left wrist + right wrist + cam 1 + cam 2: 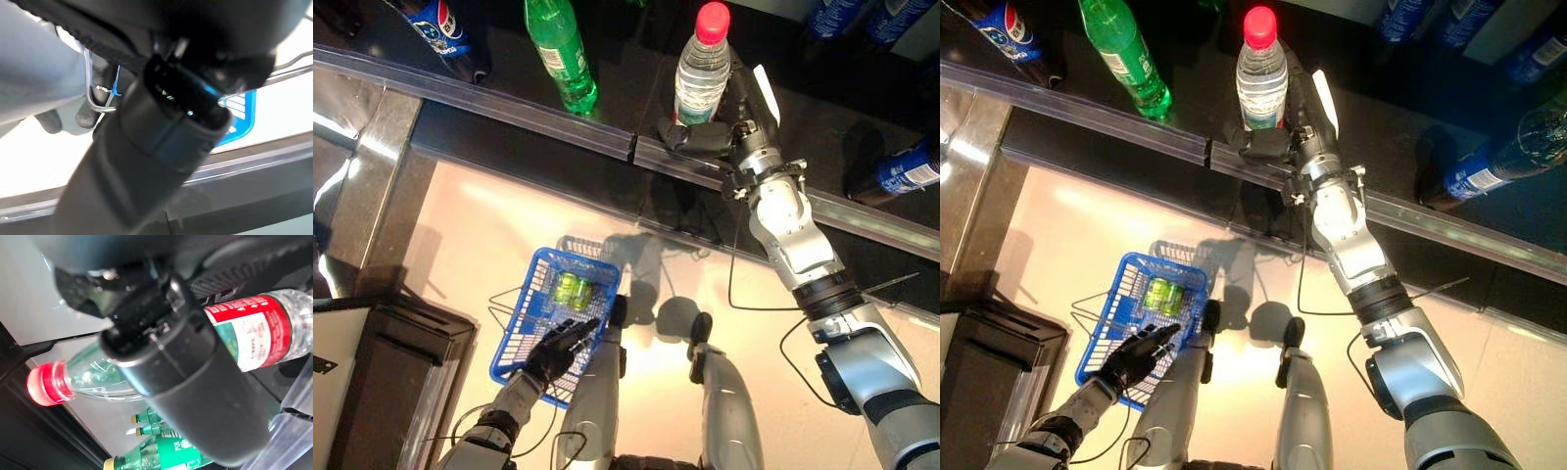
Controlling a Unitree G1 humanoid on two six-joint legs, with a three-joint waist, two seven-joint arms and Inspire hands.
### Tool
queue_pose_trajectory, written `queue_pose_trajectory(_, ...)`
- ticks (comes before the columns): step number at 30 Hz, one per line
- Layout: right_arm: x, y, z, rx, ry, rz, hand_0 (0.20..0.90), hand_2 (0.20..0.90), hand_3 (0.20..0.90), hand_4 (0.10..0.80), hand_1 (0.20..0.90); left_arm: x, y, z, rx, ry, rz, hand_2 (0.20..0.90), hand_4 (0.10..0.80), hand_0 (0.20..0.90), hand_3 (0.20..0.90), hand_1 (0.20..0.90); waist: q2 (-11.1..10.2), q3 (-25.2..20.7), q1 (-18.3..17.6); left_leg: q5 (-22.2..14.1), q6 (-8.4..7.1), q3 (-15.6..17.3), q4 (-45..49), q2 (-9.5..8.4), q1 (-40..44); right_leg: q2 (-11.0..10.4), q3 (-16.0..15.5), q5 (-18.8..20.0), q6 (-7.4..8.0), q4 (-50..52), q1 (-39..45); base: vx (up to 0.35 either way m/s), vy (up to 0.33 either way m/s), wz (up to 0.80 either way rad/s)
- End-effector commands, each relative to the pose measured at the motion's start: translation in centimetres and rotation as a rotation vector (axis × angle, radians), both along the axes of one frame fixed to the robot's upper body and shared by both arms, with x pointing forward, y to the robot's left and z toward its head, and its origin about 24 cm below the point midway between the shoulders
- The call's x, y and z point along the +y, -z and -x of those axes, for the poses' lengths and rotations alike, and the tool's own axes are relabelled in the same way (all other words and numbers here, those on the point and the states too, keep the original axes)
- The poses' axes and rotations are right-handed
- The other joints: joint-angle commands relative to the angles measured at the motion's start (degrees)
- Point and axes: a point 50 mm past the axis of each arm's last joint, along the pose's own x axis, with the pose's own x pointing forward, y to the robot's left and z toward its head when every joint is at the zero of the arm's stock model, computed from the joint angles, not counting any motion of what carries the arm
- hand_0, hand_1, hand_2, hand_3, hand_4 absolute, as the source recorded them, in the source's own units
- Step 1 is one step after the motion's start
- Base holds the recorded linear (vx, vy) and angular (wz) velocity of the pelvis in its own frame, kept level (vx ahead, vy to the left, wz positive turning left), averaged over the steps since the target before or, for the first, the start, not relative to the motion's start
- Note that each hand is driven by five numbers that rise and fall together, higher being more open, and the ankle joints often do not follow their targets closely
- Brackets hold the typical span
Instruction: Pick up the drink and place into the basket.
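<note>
The blue basket (553, 318) hangs low from the left hand (558, 351), which curls round its handle. Well above the basket, on the counter (558, 127), the right hand (720, 132) is open beside the water bottle (702, 69). Hold it tight, lift straight up.

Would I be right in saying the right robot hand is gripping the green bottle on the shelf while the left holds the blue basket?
Not quite: the right robot hand is open beside the red-capped clear water bottle, as the left eye view shows; the green bottle stands untouched. The left robot hand does hold the blue basket.
</note>
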Motion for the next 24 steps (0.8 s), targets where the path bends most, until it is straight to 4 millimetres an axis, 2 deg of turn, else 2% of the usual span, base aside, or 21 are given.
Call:
queue_pose_trajectory(1,2.4,-8.4,2.3,-0.313,-0.127,-0.020,0.900,0.900,0.900,0.800,0.900,-4.0,0.5,1.7,-0.083,0.144,0.240,0.300,0.100,0.300,0.200,0.300,1.0,-1.1,-0.1,-1.7,2.76,-0.5,2.2,-1.84,0.8,0.6,-1.0,2.5,-2.25,-3.7,2.8,0.006,-0.004,0.03)
queue_pose_trajectory(9,2.5,-8.4,2.3,-0.315,-0.125,-0.025,0.900,0.900,0.900,0.800,0.900,-5.1,-0.3,1.4,-0.154,0.149,0.407,0.300,0.100,0.300,0.200,0.300,1.0,-1.1,0.0,-1.8,2.95,-0.5,2.0,-1.98,0.6,0.7,-0.9,2.8,-2.13,-4.0,2.7,0.000,0.000,0.00)
queue_pose_trajectory(12,2.4,-8.2,2.2,-0.315,-0.123,-0.026,0.900,0.900,0.900,0.800,0.900,-5.4,-1.0,1.1,-0.231,0.139,0.498,0.300,0.100,0.300,0.200,0.300,0.8,-1.1,0.1,-2.0,3.01,-0.6,1.9,-2.01,0.6,0.7,-0.9,2.7,-2.09,-4.1,2.6,0.000,0.000,0.00)
queue_pose_trajectory(24,2.6,-8.1,2.3,-0.320,-0.128,-0.034,0.900,0.900,0.900,0.800,0.900,-6.7,-2.2,0.3,-0.326,0.211,0.572,0.300,0.100,0.300,0.200,0.300,0.3,-1.1,0.1,-2.4,3.12,-0.7,1.9,-2.08,0.8,0.8,-0.9,2.8,-2.05,-4.3,2.8,0.000,0.000,0.00)
